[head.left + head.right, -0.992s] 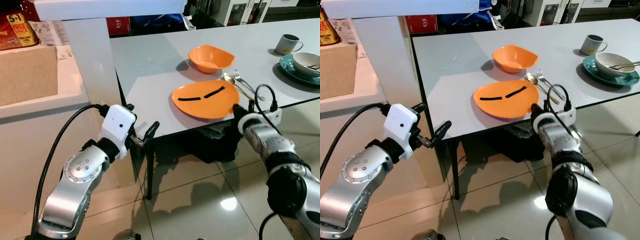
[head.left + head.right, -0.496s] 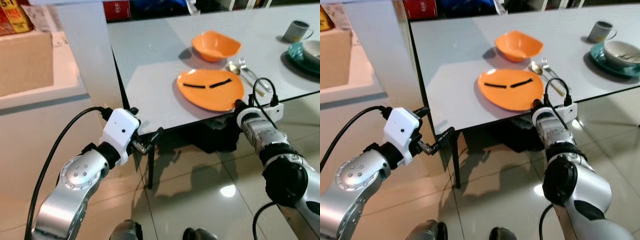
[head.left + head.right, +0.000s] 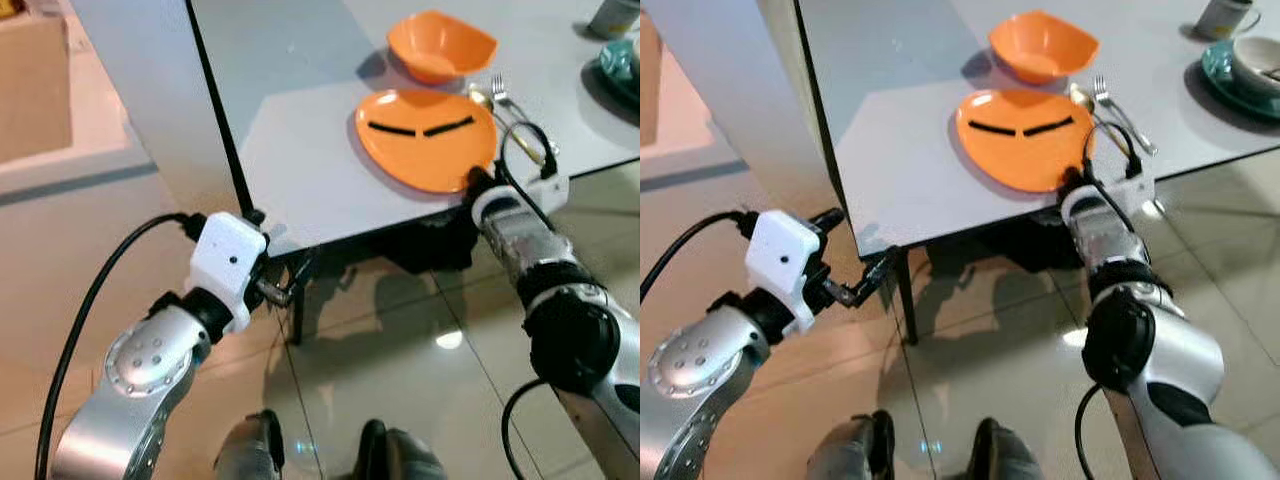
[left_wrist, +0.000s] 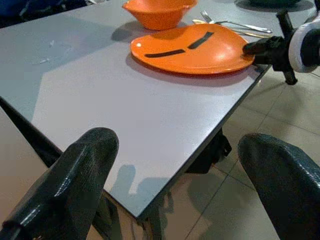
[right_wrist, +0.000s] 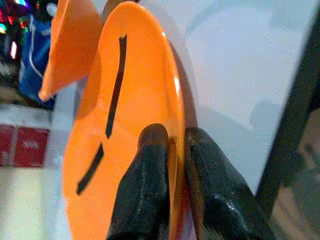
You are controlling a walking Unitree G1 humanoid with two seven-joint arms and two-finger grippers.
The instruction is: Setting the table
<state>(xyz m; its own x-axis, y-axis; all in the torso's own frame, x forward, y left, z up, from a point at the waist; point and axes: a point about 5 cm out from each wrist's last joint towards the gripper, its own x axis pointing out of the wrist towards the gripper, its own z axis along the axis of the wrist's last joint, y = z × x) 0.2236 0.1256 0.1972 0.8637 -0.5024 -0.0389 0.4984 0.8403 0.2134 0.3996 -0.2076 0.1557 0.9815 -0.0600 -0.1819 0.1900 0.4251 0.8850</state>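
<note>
**Right gripper pinches the orange plate at the table edge**

We see the orange plate upper right of centre, lying on the grey table near its front edge, just before the orange bowl. The right gripper is clenched on the plate's near rim. Lower left, the left gripper hangs with fingers spread before the table corner, grasping nothing.

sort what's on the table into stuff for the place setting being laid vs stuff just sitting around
In the job: orange plate, pinched at its near rim by the right gripper; orange bowl behind it; fork and spoon beside the plate.

Lying about: teal plate with a white bowl, mug; left gripper open, idle at the table's corner.
</note>
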